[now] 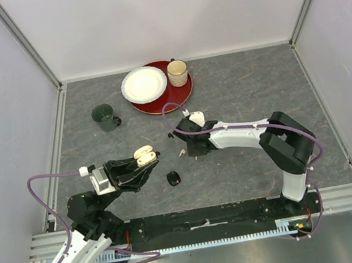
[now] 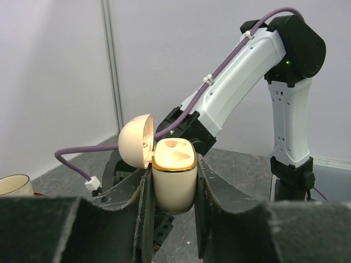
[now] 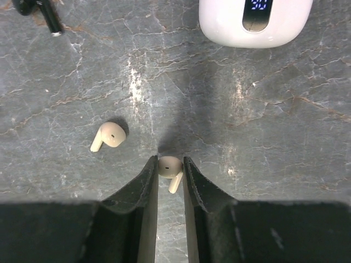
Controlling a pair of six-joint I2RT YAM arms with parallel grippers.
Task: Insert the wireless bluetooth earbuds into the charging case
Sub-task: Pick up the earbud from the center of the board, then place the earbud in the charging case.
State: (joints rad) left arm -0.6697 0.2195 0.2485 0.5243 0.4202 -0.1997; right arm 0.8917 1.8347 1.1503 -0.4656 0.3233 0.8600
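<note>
My left gripper [image 2: 174, 167] is shut on a pinkish-beige charging case [image 2: 174, 186], held upright above the table with its lid [image 2: 136, 140] open to the left and both sockets empty; the case also shows in the top view [image 1: 144, 155]. My right gripper [image 3: 170, 161] is shut on a pinkish-beige earbud [image 3: 169, 166], head between the fingertips and stem pointing to the front, low over the table. The second pinkish-beige earbud [image 3: 108, 136] lies on the table just left of it. A black earbud [image 3: 48, 16] lies at the top left of the right wrist view.
A white case [image 3: 255, 22] with a lit display lies just beyond my right gripper, also seen from above [image 1: 196, 118]. A black case [image 1: 174, 178] lies between the arms. A green cup [image 1: 104, 116], and a red tray [image 1: 180, 94] with plate [image 1: 144, 84] and beige cup [image 1: 177, 72], stand at the back.
</note>
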